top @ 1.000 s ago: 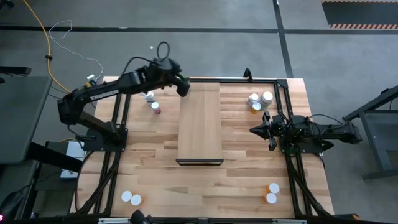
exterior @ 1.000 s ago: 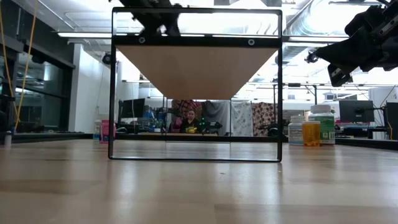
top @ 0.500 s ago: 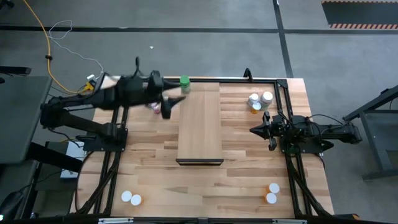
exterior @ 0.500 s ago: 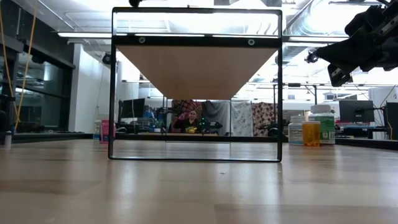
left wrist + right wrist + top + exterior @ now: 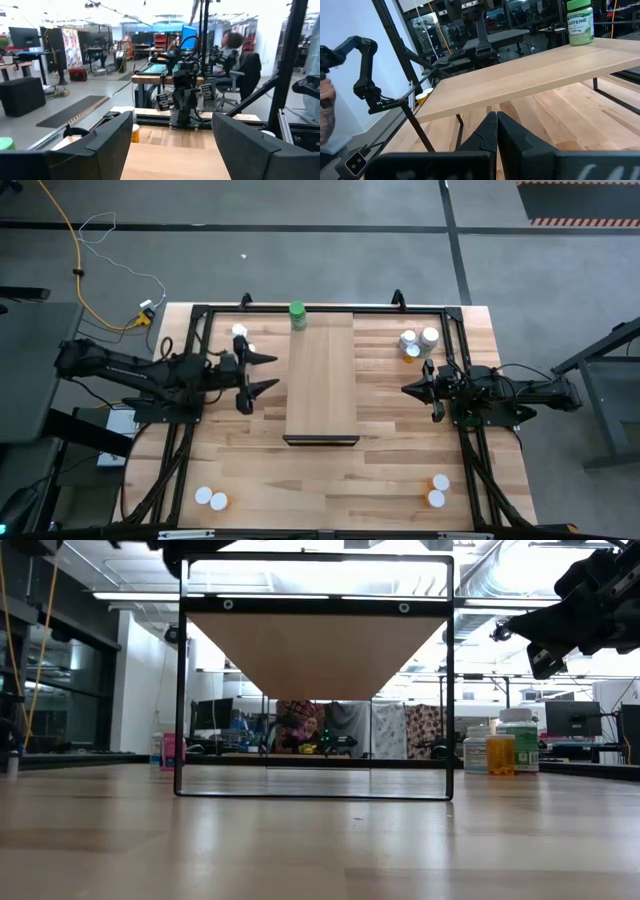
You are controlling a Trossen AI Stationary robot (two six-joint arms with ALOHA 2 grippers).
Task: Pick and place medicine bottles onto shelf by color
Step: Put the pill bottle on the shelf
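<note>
A green-capped bottle (image 5: 297,315) stands upright on its base on the far left corner of the pale wood shelf (image 5: 322,380); the right wrist view shows this bottle (image 5: 580,22) too. My left gripper (image 5: 266,372) is open beside the shelf's left edge, pointing level at it with nothing between its fingers (image 5: 107,145). My right gripper (image 5: 408,390) is shut and hovers off the shelf's right edge. Other bottles stand on the tabletop: two at far left (image 5: 243,338), three at far right (image 5: 418,342), pairs at near left (image 5: 210,499) and near right (image 5: 438,490).
The shelf sits raised on a black metal frame (image 5: 181,690), with open space beneath its board (image 5: 315,650). Black rails (image 5: 190,410) run along the table's left and right sides. A person sits in the room beyond the table.
My left gripper has drawn back from the shelf's far left corner toward the table's left and near edges, tipping until it points level. The green-capped bottle, hidden behind the gripper a second ago, now stands free on that corner.
</note>
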